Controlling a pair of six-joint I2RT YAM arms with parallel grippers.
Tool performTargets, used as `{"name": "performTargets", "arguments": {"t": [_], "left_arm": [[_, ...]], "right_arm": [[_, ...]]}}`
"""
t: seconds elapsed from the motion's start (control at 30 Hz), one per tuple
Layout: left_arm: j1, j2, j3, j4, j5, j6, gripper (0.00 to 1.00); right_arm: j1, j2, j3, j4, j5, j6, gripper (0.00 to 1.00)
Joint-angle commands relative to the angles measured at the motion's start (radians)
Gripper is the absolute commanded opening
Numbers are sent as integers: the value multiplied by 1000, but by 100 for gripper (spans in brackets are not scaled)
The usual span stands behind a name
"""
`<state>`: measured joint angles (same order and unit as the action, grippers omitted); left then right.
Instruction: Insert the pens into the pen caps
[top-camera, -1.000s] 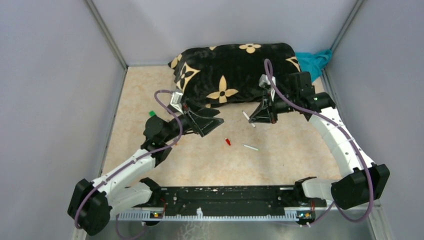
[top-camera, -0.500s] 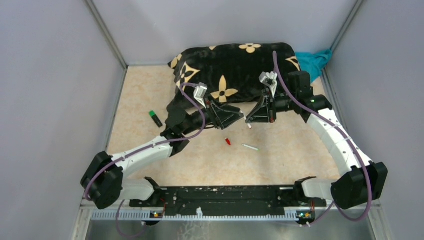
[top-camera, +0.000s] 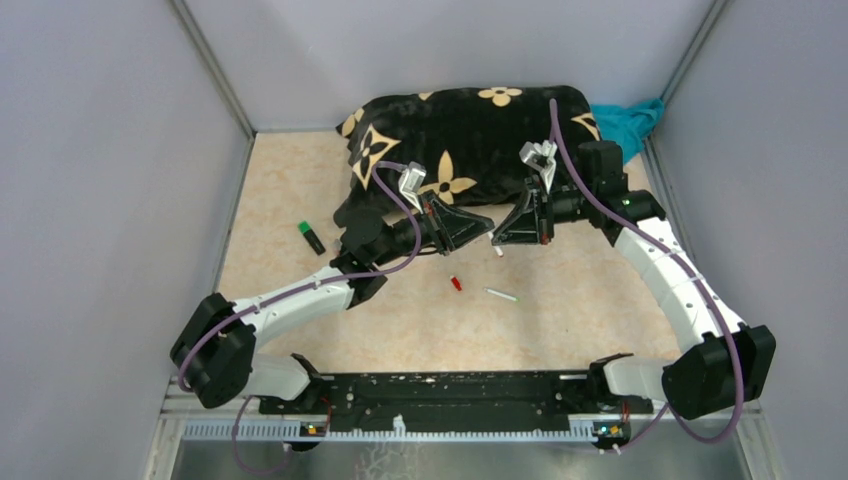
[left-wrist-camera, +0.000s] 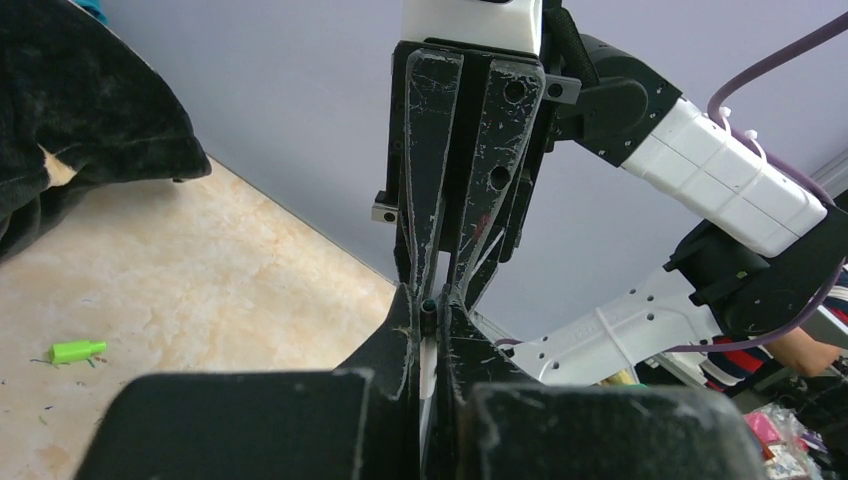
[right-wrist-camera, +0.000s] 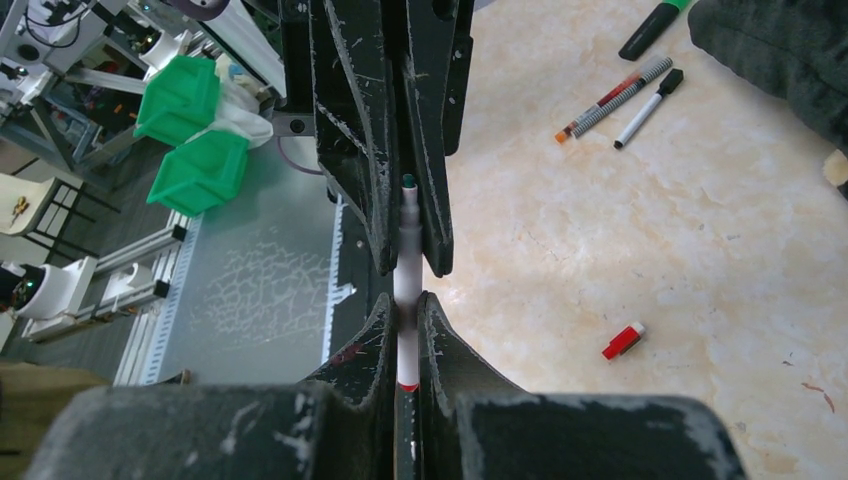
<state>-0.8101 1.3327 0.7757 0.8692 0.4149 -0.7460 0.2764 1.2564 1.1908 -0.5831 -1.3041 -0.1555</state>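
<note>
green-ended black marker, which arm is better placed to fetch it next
Left, probably. The marker lies on the left arm's side of the table, far from the right gripper. Both that and the left gripper are shut around the white pen, so either must let go first.

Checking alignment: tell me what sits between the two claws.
A white pen bridges them: gripped by the right claw, its tip reaching into the left claw. The right wrist view shows it.
</note>
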Motion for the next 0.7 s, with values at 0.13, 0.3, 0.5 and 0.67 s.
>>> {"name": "performTargets", "arguments": {"t": [0.13, 0.3, 0.5, 0.67], "left_arm": [[-15, -13, 4, 85, -40, -35, 0], [-22, -19, 2, 152, -99, -64, 0], [-32, -5, 17, 175, -106, -78, 0], [-43, 2, 17, 186, -111, -86, 0]], "right_arm": [[-1, -46, 14, 47, -5, 33, 23], [22, -111, -64, 241, 16, 233, 42], [56, -165, -228, 708, 62, 645, 42], [63, -158, -235, 791, 86, 727, 40]]}}
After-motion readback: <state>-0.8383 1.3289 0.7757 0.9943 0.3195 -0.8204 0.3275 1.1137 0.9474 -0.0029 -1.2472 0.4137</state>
